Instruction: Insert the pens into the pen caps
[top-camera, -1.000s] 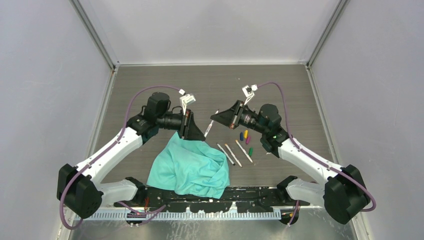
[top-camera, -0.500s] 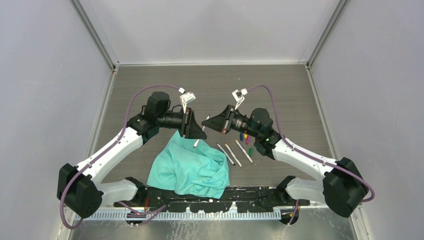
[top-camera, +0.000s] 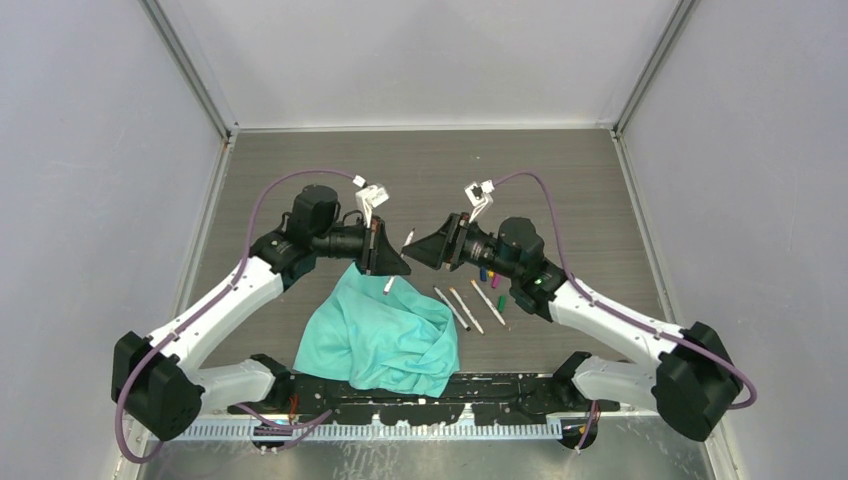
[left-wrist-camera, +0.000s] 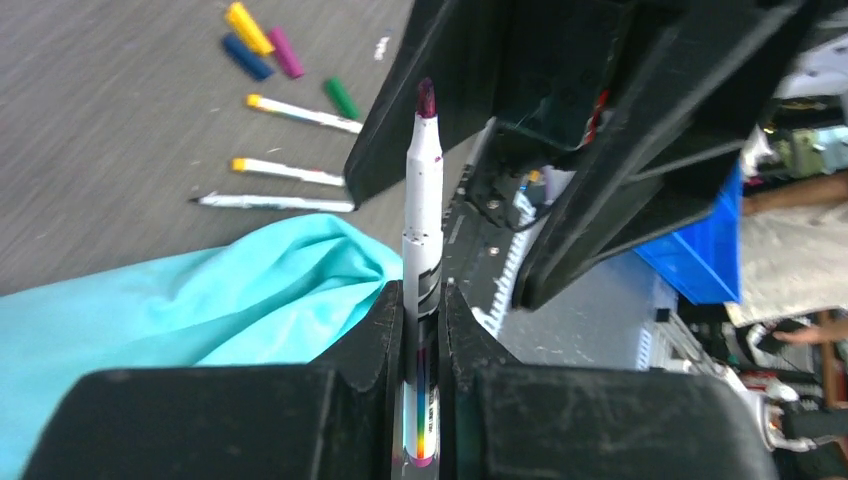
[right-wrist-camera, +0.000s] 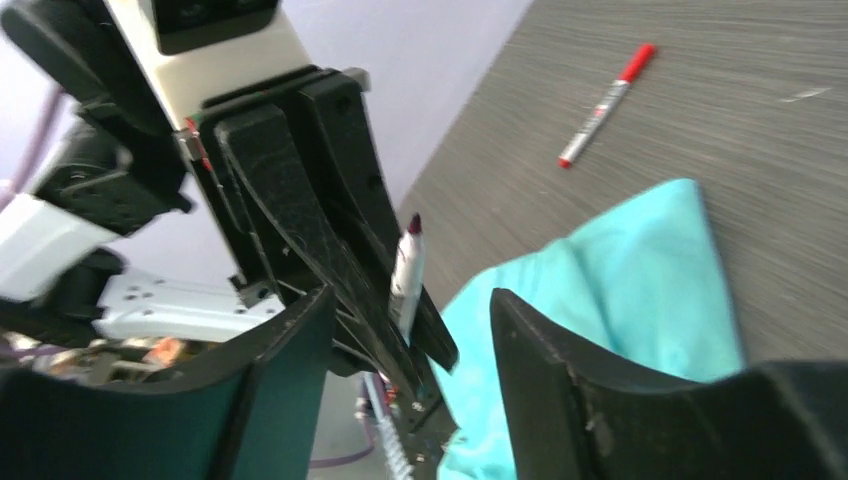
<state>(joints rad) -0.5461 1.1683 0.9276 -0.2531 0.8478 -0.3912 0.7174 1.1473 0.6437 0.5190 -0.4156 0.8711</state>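
My left gripper (left-wrist-camera: 422, 290) is shut on a white-barrelled pen (left-wrist-camera: 423, 200) that stands up out of the jaws, its dark purple tip uncapped. In the top view this pen (top-camera: 408, 238) sticks out above and below the left gripper (top-camera: 393, 262). My right gripper (right-wrist-camera: 412, 300) faces it, open, its fingers either side of the same pen (right-wrist-camera: 407, 268) without touching. Three more pens (top-camera: 466, 310) lie side by side on the table. Beyond them lie yellow (left-wrist-camera: 247, 27), blue (left-wrist-camera: 245, 57), purple (left-wrist-camera: 285, 52) and green (left-wrist-camera: 341, 98) pen caps. A red-capped pen (right-wrist-camera: 605, 105) lies apart.
A crumpled teal cloth (top-camera: 380, 335) covers the near middle of the table, just below both grippers. The black rail (top-camera: 440, 392) with the arm bases runs along the near edge. Grey walls close in the table on three sides.
The left gripper has shut on the pen and the right gripper has let go of it and opened. The right arm has shifted left toward the left gripper.
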